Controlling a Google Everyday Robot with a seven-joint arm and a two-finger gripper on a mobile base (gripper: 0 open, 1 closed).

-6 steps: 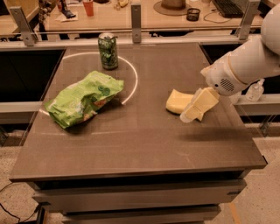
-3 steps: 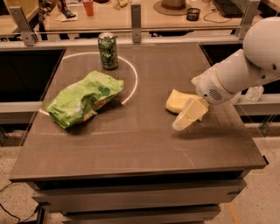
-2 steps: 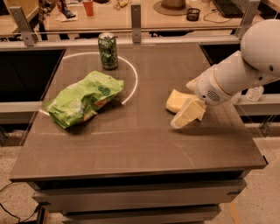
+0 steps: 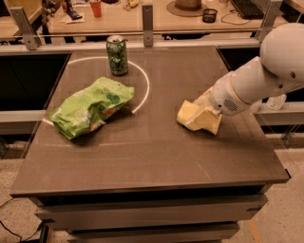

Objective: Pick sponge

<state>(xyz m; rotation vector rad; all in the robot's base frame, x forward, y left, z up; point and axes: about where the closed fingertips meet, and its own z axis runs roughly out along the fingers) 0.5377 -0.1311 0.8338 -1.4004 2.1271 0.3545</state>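
The pale yellow sponge lies on the dark table, right of the middle. My gripper comes in from the right on a white arm and sits low over the sponge's right side, overlapping it. The gripper is the same pale yellow as the sponge, so where one ends and the other begins is hard to make out. The sponge's right part is hidden behind the gripper.
A crumpled green chip bag lies at the left of the table. A green drinks can stands at the back inside a white circle marking. A cluttered desk stands behind the table.
The gripper has moved left and down, from beside the sponge's front right to over its right side. The sponge has shifted slightly left and to the front; the bag and can have not moved.
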